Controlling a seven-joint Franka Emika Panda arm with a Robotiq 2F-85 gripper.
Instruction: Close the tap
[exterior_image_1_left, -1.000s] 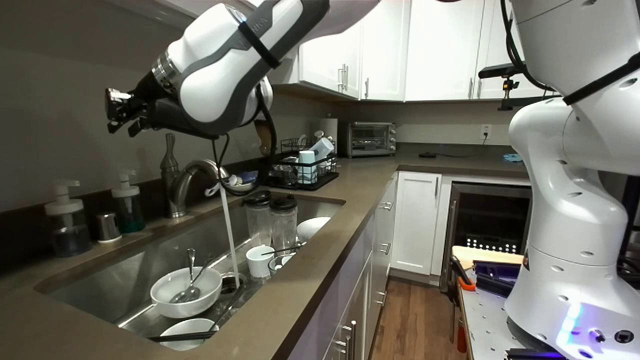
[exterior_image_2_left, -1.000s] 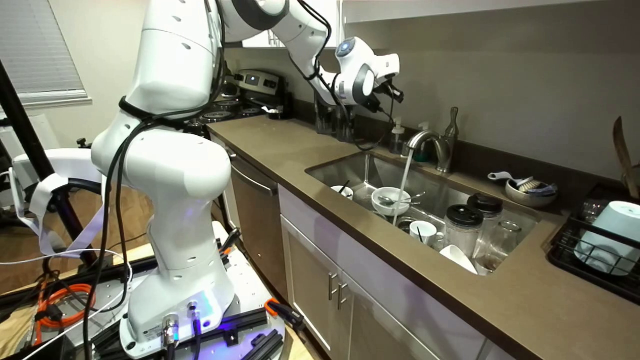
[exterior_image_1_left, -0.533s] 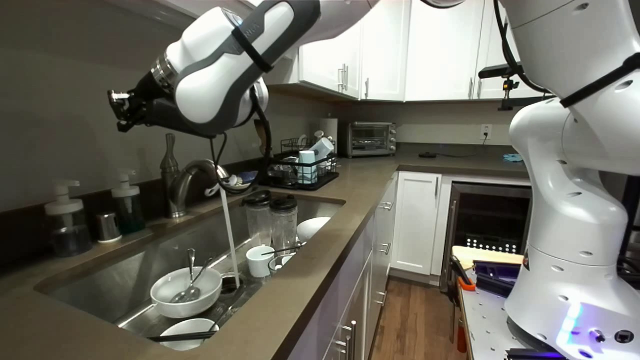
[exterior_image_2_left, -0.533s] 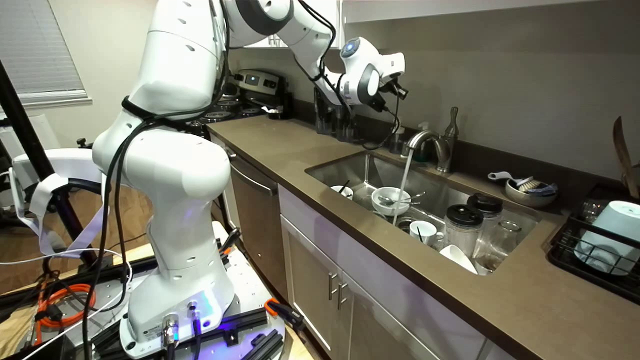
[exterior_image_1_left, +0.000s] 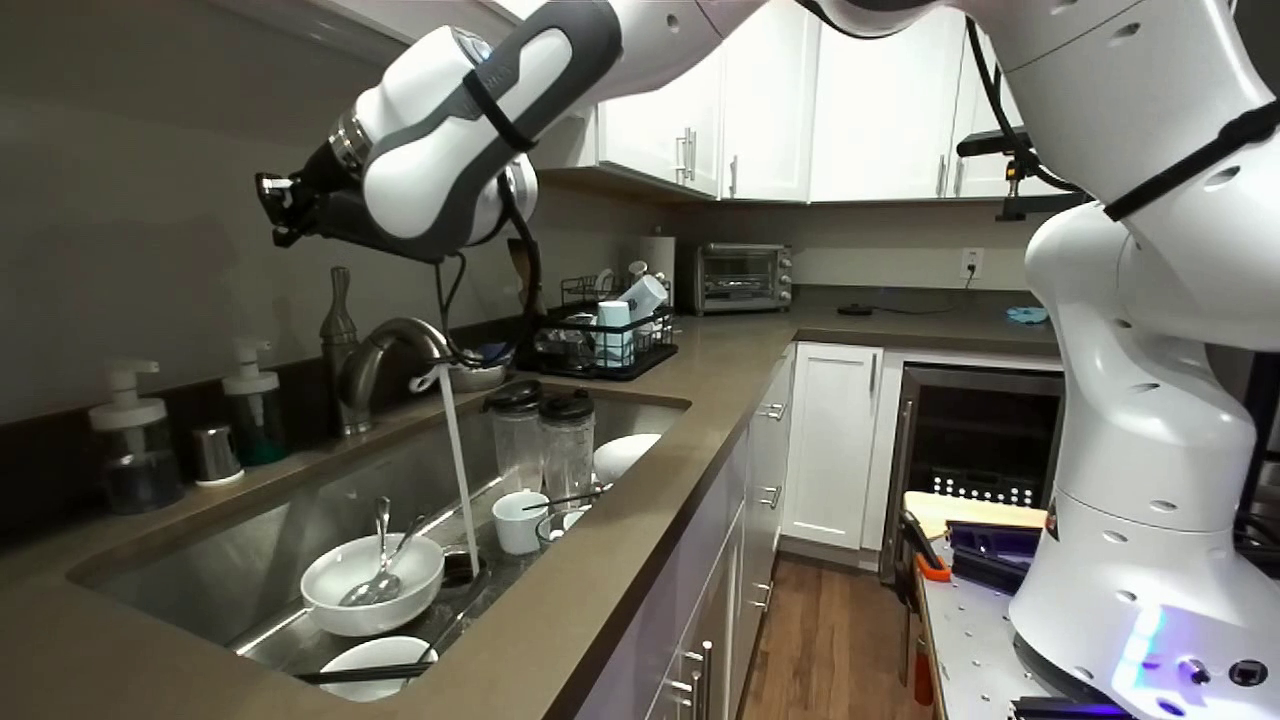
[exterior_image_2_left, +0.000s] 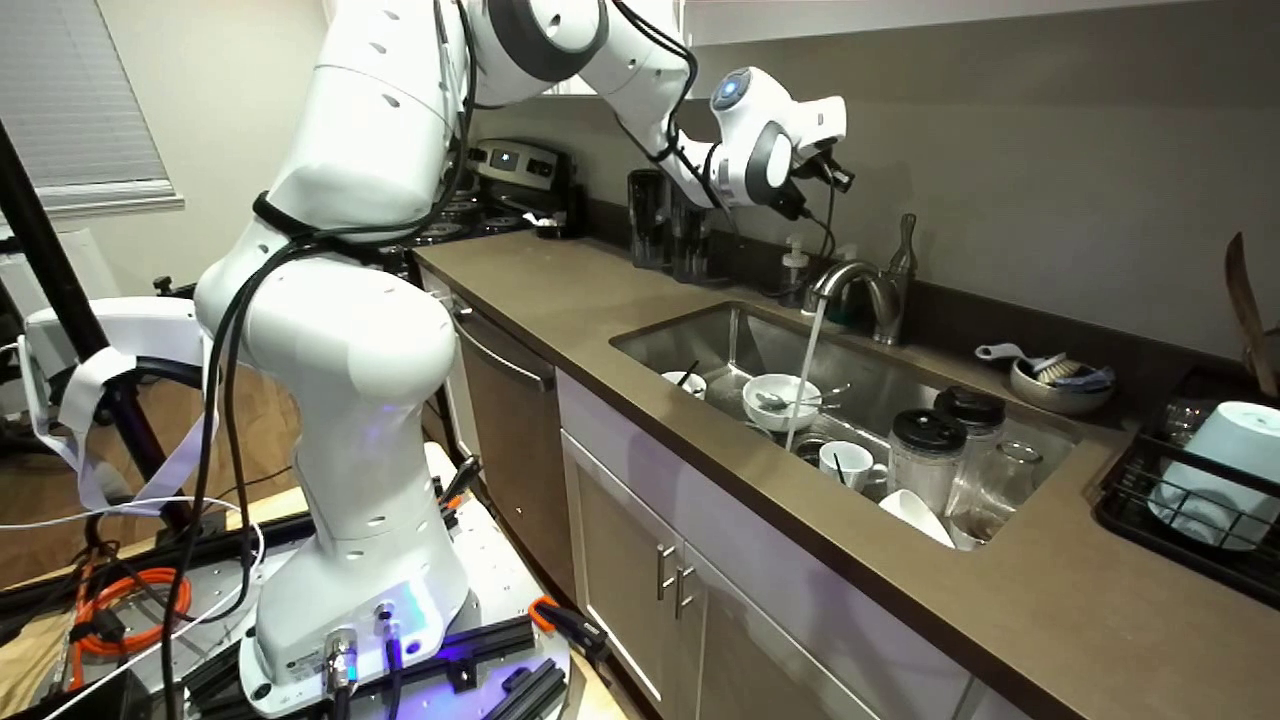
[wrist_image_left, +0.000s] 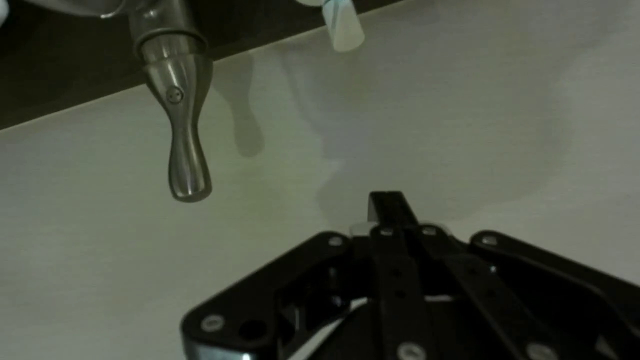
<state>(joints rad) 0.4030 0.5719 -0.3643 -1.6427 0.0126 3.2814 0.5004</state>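
Silvery metal gooseneck tap (exterior_image_2_left: 885, 298) runs, slim metal lever (exterior_image_2_left: 905, 248) upright. Black two-fingered claw (wrist_image_left: 404, 215), clenched empty, hangs apart, presumably for pushing.

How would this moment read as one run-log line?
tap: open, water running into sink | handle: upright | gripper: shut, apart from handle | closing: not yet done

Silvery arched metal gooseneck tap (exterior_image_2_left: 885, 295) has silvery handle (wrist_image_left: 184, 115). Blk angular two-finger gripper (wrist_image_left: 397, 210) shows gray screws (wrist_image_left: 213, 323). Smooth wht jointed arm (exterior_image_1_left: 1130, 420) has dk-gray trim (exterior_image_1_left: 595, 40) & blk straps (exterior_image_1_left: 498, 112). Flat slab countertop (exterior_image_1_left: 615, 530) is brn. Clear soap btl (exterior_image_1_left: 260, 425) w/ wht pump (exterior_image_1_left: 250, 352) looks teal-green inside. Wood-plank floor (exterior_image_1_left: 830, 650) is brn w/ streaky grain.
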